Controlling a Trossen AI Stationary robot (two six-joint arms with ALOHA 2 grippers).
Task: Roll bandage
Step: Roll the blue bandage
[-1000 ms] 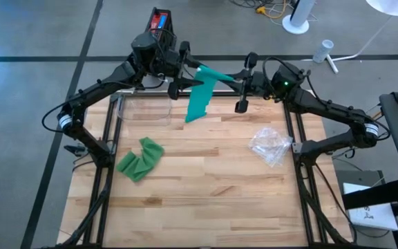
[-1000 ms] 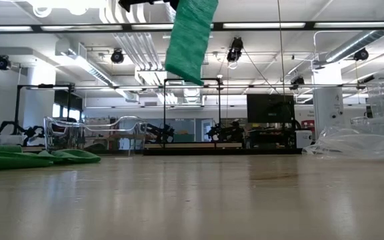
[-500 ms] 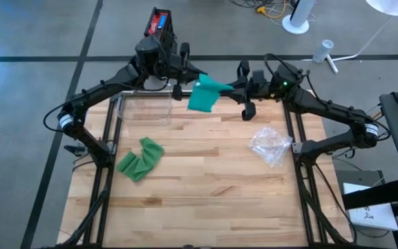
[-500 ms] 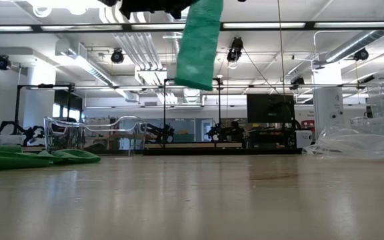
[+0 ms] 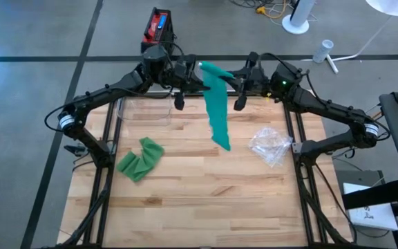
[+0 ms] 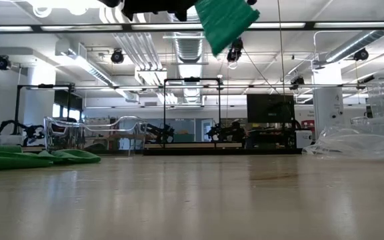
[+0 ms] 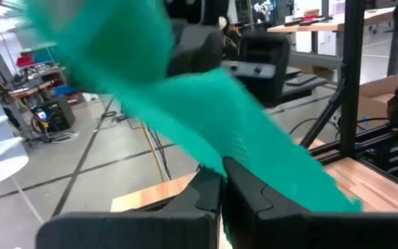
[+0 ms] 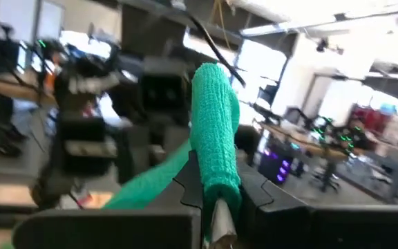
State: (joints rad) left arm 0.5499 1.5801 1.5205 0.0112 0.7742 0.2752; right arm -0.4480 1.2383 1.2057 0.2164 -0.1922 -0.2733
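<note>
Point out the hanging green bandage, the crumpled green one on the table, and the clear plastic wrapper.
hanging green bandage (image 5: 218,114), high view, middle of the strip
crumpled green bandage (image 5: 140,158), high view, centre of the heap
clear plastic wrapper (image 5: 270,145), high view, its middle

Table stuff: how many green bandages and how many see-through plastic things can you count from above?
Green bandages: 2, one held up in the air by the left gripper and right gripper, one lying crumpled on the table.
Clear plastic things: 2, a box and a crinkled wrapper.
Total: 4
</note>
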